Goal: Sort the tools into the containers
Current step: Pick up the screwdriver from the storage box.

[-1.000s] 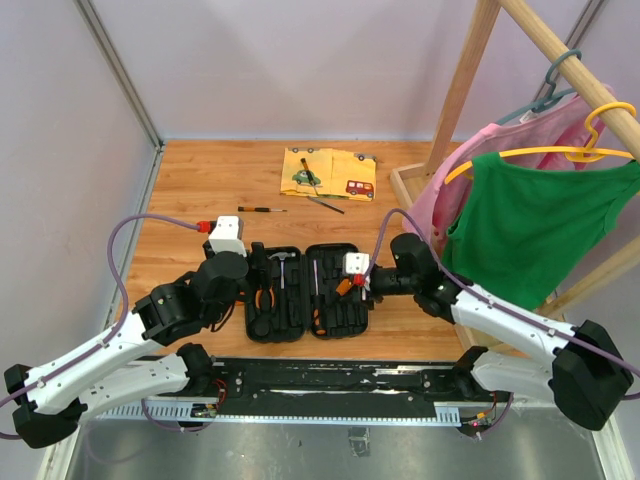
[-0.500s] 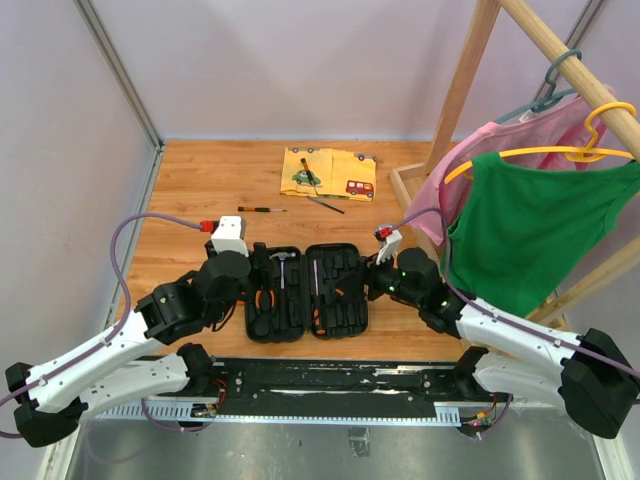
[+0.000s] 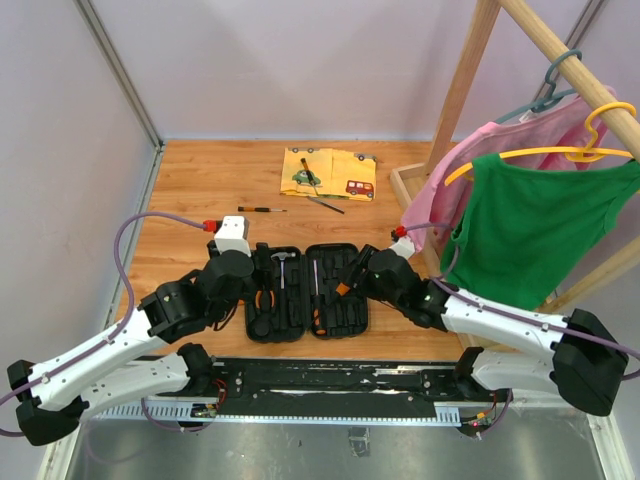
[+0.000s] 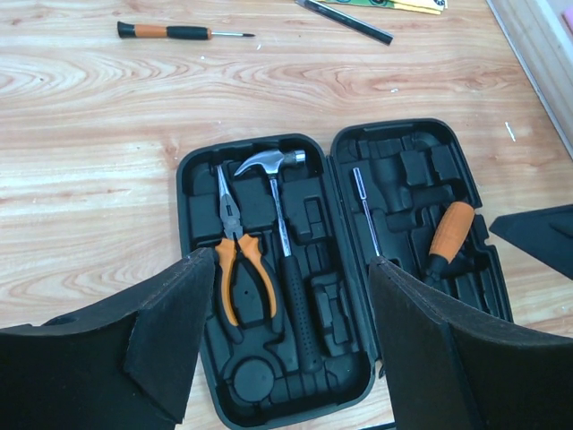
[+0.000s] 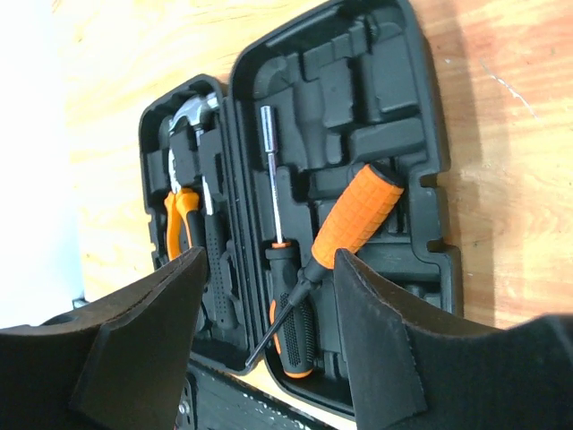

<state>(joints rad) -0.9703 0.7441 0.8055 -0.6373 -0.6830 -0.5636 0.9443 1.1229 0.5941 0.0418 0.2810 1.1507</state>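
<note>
Over the open tool case (image 4: 407,166), left gripper (image 4: 291,278) and right gripper (image 5: 269,260), both spread and empty.

Bright, even overhead light; soft shadow beside the tool case (image 5: 376,90); left end effector fingers (image 4: 170,331) dark, slightly blurred.

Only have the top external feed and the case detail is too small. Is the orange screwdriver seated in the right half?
Observer: No. In the right wrist view the orange-handled screwdriver lies slantwise across the moulded slots of the case, not pressed into one.
Operator: Is the right gripper holding it?
Observer: No. The right gripper is open, and the left wrist view shows it standing apart from the handle.
Operator: Is the left gripper carrying anything?
Observer: No. In the left wrist view the left gripper is open over the case and empty.
</note>
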